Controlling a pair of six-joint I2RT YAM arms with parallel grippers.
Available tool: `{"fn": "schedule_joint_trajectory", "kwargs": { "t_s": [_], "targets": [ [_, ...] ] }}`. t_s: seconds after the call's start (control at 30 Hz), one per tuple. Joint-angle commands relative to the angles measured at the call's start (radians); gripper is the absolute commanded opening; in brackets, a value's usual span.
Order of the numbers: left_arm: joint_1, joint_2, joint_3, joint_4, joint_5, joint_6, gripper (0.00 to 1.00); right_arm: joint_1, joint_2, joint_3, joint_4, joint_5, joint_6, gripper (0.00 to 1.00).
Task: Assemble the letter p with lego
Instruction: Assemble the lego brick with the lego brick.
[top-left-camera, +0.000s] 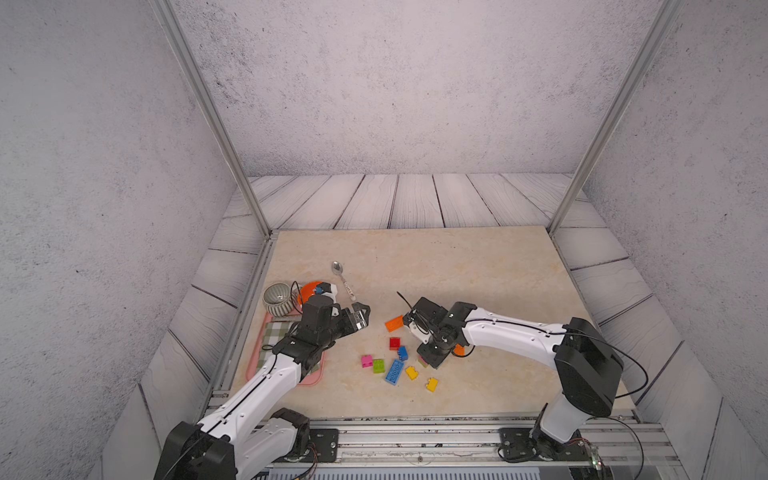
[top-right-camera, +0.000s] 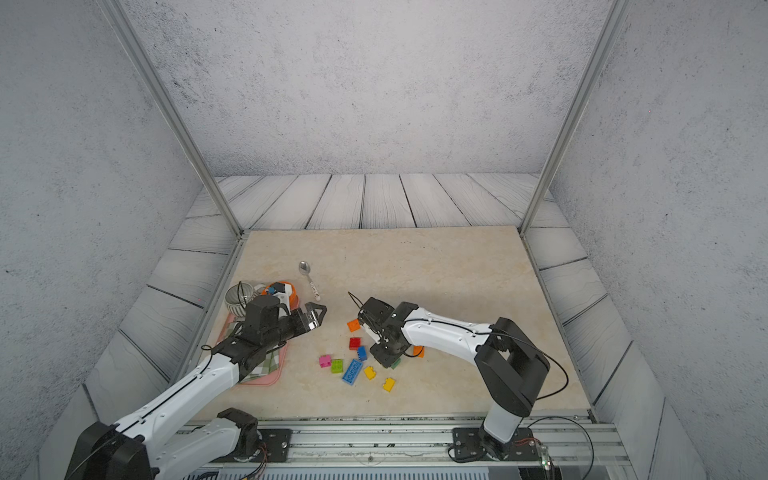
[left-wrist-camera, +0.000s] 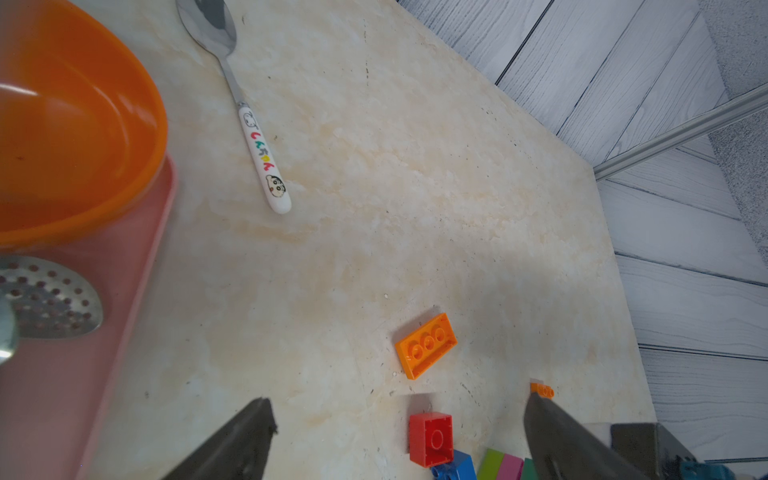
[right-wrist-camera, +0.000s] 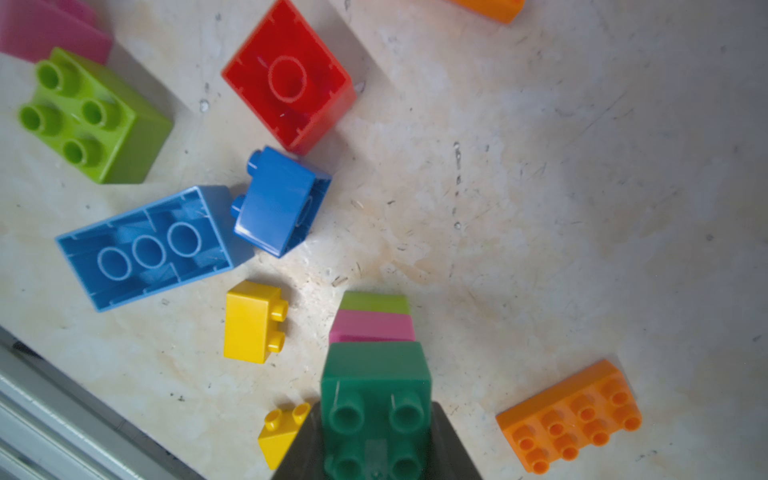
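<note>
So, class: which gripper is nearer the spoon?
Left. The left gripper is open, close by the handle end of the spoon; the right gripper is farther off, shut on a brick stack.

**Grey walls, pale planks, a marble-look top**

Speckled grey walls (top-left-camera: 395, 83) close the space on three sides. Below them runs a surround of whitewashed wood-grain planks (top-left-camera: 374, 199), framing a beige, marble-patterned tabletop (top-left-camera: 457, 257). Two aluminium posts (top-left-camera: 208, 104) rise from the tabletop's far corners, and a ribbed aluminium rail (top-left-camera: 415, 436) lines its near edge. The light is soft and even, casting only faint shadows.
</note>
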Motion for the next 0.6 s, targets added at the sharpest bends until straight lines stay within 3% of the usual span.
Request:
{"fn": "schedule_joint_trajectory", "kwargs": {
  "t_s": [0.0, 0.57],
  "targets": [
    [0.006, 0.003, -0.007, 0.006, 0.001, 0.019, 0.98, 0.006, -0.028, -0.023, -0.015, -0.021, -0.017, 0.00],
    [0.006, 0.002, -0.009, 0.009, -0.001, 0.018, 0.98, 0.013, 0.025, -0.030, -0.071, -0.011, -0.012, 0.00]
  ]
}}
